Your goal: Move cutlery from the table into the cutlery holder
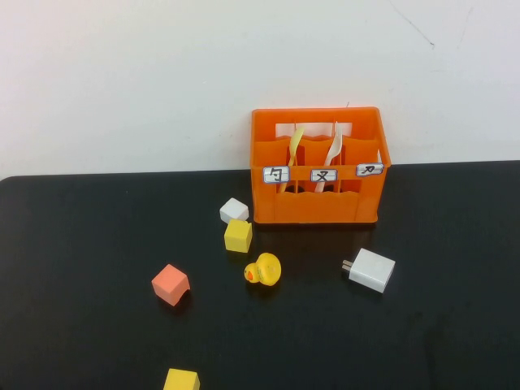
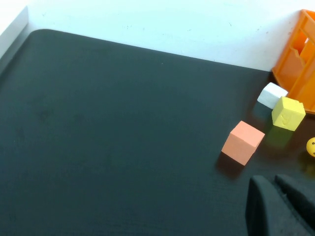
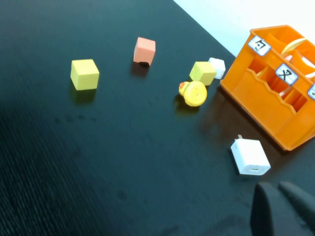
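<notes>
The orange cutlery holder (image 1: pixel 317 207) stands at the back of the black table (image 1: pixel 81 244), against the white wall. A pale yellow spoon (image 1: pixel 295 145) stands upright in its left compartment and a white fork (image 1: pixel 333 148) in the middle one. No cutlery lies on the tabletop. Neither arm appears in the high view. My left gripper (image 2: pixel 269 180) hovers shut and empty over the table near a salmon cube (image 2: pixel 242 142). Also shut and empty, my right gripper (image 3: pixel 274 186) hangs just short of a white charger (image 3: pixel 250 156), with the holder (image 3: pixel 275 103) beyond.
In front of the holder lie a white cube (image 1: pixel 234 210), a yellow cube (image 1: pixel 238 236), a yellow rubber duck (image 1: pixel 264 270), the salmon cube (image 1: pixel 171 284) and the white charger (image 1: pixel 371 270). Another yellow cube (image 1: pixel 180 380) sits at the near edge.
</notes>
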